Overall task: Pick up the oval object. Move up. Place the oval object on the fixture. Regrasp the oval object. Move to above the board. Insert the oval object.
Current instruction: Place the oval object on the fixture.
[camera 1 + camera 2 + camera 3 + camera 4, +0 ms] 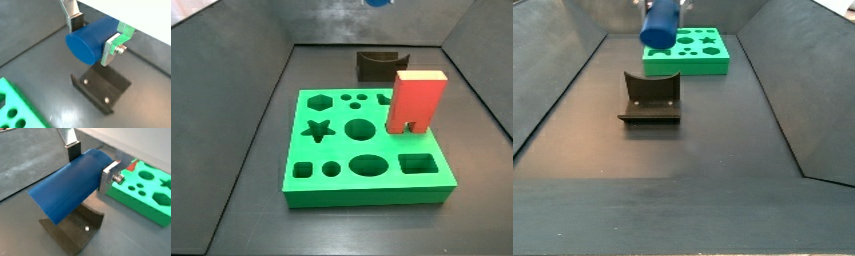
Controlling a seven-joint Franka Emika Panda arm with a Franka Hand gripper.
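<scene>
The smooth dark-blue oval object [70, 185] is pinched sideways between the jaws of the gripper [95, 39], high above the fixture [649, 98].

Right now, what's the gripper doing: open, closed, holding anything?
Gripper: closed on the blue peg, held in the air above the fixture.

Red block [416, 101] stands on the board [331, 185] (fixture [376, 66] behind).
</scene>
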